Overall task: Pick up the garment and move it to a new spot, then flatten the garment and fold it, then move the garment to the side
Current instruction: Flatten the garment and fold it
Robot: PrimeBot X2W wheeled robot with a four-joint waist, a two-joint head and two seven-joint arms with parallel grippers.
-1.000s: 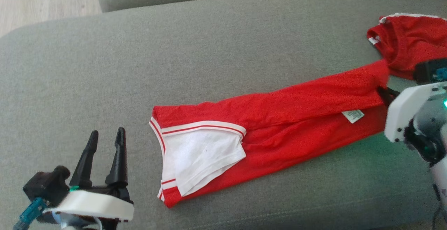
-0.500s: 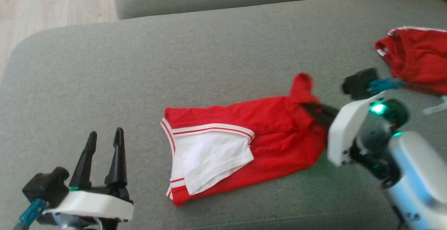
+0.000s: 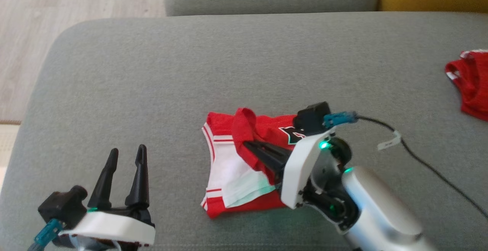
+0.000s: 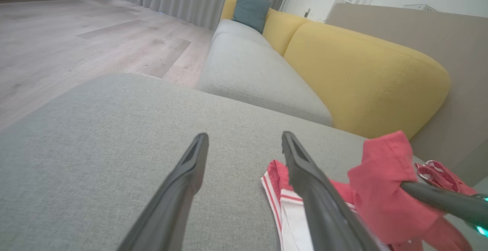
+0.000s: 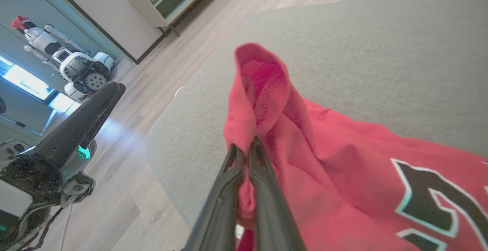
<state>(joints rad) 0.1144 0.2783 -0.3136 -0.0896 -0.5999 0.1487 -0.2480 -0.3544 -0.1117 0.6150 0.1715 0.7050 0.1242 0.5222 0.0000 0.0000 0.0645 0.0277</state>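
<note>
pinching a raised flap [image 3: 244,123] of the garment [image 3: 272,126], the right gripper [image 3: 247,145] is clenched tight, both dark fingers pressed together with red cloth bunched between them and flopping over the tips. the right wrist view shows the same bite.

the garment lies on the grey cushion [image 3: 171,64], about mid-width and nearer the robot's edge than the back. it is doubled into a compact, near-square pile. the flap hangs over the pile's left end, above the white panel [image 3: 228,169], so the cloth lies right under and just left of the claw. the fold line seems to run front to back, but the wrist hides it.

the left gripper [image 3: 127,150] is spread wide with nothing between the fingers. it sits low left, well apart from the pile, which lies to its right and slightly ahead. the right arm is clearly the nearer one.

looks like mid-fold. the next move likely turns on lowering the flap onto the striped left edge so the edges line up, then letting go.

look: red sports top, white side panel with red stripe trim, black print [image 5: 431,190] outlined in white and teal. thin, limp and wrinkled, it may roll on landing. a second red cloth [image 3: 471,87] sits at far right, well apart.
</note>
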